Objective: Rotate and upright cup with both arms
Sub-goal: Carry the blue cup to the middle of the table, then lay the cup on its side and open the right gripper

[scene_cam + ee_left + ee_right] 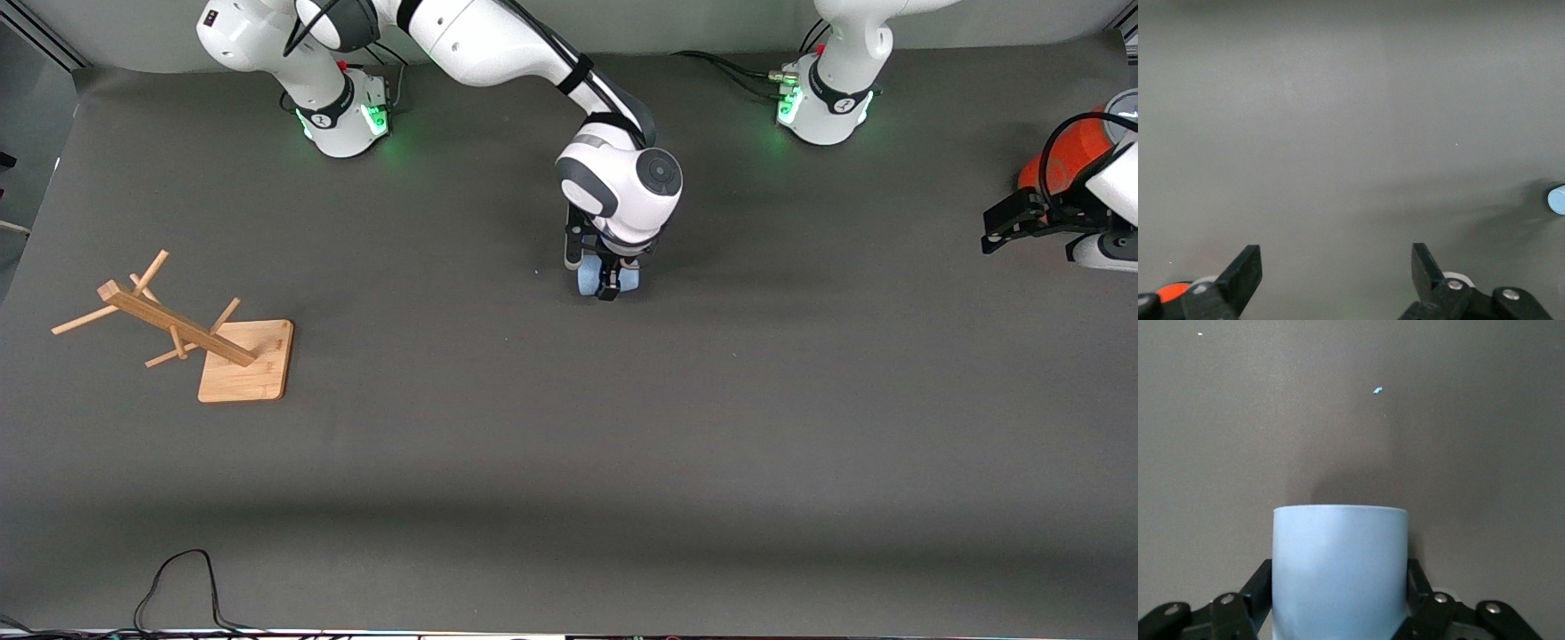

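One cup [589, 281] mid-worktop [569, 462], gripped at its sides by right claw [609, 283], fingers [1259, 587] clamped either side | axis: in the right wrist view its long axis runs away from the claw; which end is the mouth can't be told | left claw [1000, 229] spread wide, waiting over the left arm's end, empty | wooden rack [191, 336] toward the right arm's end
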{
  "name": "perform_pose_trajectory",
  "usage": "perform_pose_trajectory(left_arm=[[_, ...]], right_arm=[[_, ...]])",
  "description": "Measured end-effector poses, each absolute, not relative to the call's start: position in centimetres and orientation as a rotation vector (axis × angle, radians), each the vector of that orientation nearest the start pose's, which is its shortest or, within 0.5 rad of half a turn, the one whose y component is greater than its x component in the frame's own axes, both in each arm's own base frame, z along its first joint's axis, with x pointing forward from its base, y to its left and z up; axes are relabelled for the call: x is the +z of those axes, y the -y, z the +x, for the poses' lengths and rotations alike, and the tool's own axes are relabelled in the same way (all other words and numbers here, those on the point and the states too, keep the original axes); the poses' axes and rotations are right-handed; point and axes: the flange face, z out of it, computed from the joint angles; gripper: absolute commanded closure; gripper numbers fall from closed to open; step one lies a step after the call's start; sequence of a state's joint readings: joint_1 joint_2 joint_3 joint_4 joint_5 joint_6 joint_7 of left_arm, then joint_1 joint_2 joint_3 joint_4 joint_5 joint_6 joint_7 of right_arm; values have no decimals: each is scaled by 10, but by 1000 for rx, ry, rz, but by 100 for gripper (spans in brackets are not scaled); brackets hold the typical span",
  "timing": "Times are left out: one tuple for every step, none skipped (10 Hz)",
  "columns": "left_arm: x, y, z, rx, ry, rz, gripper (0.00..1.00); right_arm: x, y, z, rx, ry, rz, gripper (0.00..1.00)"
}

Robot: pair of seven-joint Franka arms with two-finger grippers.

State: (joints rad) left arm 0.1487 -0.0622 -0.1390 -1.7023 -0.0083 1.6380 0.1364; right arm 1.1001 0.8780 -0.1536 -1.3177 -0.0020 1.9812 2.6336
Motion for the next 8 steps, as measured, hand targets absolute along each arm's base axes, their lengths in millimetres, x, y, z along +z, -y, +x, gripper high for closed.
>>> perform_pose_trajectory(left_arm=[[602,-2,539,5,-198,-3135,0],[601,-2,539,8,-198,-3135,0],[601,-2,539,16,-198,-3136,0],[601,-2,538,24,-198,-3136,0],[600,-2,538,27,-198,-3136,0],[600,-3,538,29,-196,-3137,0],[598,-5,539,35,-191,-3138,0],[595,-8,541,42,-182,-3139,0]], right_arm=[[195,-597,402,-277,-2420,-2248,26],[195,-597,402,-278,-2420,-2248,8],[195,-597,402,-278,-2422,-2246,0],[195,-597,402,-279,-2423,-2244,0],[195,-597,402,-279,-2423,-2243,0],[196,-597,402,-280,-2423,-2241,0],[196,-597,403,-280,-2423,-2240,0],[196,-597,403,-281,-2423,-2239,0]])
